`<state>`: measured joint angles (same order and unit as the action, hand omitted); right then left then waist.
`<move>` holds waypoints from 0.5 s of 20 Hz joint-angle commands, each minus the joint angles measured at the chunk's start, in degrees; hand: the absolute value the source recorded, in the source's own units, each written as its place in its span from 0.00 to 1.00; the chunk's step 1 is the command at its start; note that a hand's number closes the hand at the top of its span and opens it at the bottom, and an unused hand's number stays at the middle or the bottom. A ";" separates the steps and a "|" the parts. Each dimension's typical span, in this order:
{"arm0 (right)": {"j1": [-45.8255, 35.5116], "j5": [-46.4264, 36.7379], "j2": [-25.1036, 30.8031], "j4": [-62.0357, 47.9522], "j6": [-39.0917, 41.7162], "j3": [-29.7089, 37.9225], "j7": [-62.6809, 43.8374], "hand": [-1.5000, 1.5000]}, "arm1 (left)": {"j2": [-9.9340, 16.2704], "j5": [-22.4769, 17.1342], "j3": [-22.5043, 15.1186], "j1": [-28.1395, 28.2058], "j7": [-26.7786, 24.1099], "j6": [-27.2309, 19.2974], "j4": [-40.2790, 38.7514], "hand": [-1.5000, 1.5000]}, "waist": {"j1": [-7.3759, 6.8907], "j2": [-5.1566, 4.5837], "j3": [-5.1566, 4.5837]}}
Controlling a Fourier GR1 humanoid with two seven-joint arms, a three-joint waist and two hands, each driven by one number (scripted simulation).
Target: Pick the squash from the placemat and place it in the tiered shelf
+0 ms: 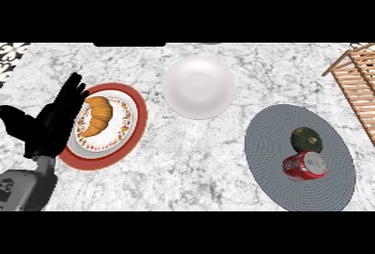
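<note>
A dark green squash (306, 139) lies on the round grey placemat (275, 134) at the right of the counter. Just in front of it, a red drink can (305, 166) stands upright on the same mat. The wooden tiered shelf (357, 79) shows at the far right edge, only partly in view. My left hand (50, 124) rests open at the left, fingers up, far from the squash and partly over the rim of a plate. My right hand does not show.
A red-rimmed plate (135, 124) with a croissant (96, 115) on it sits at the left, beside my left hand. A plain white plate (198, 86) stands at the back centre. The counter is grey-white marble.
</note>
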<state>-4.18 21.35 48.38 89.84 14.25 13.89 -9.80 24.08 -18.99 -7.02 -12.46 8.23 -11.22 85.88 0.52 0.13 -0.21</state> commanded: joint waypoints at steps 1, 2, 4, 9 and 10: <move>1.01 -10.76 11.56 5.43 2.27 -4.45 -7.27 0.00 | -0.24 -0.02 0.33 0.01 -0.56 0.17 -0.52 0.50 | -0.33 -0.08 -0.29; -0.05 -13.92 13.27 6.42 2.01 -6.13 -8.61 0.00 | -0.33 0.21 -0.22 -1.91 0.95 -0.06 -0.22 0.50 | -0.79 -0.29 -0.19; 0.39 -19.77 15.11 9.98 0.52 -9.50 -12.57 0.00 | -0.66 0.38 -0.20 -1.31 0.88 -0.53 0.23 0.50 | -1.33 -0.17 -0.13; -7.25 -23.95 8.65 15.21 -1.81 -20.25 -28.90 0.00 | 0.19 -1.44 1.63 -4.44 1.78 3.57 -2.77 0.50 | -1.76 -0.47 0.09; -9.29 -23.96 8.32 15.13 -0.99 -20.62 -32.23 0.00 | 1.61 -0.79 2.20 -3.01 3.77 2.16 1.91 0.50 | -2.11 -0.25 0.13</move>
<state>-8.46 1.03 58.52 102.26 13.46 -1.01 -31.78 24.25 -19.26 -6.44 -14.70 10.00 -9.80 86.04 -1.05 -0.13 -0.19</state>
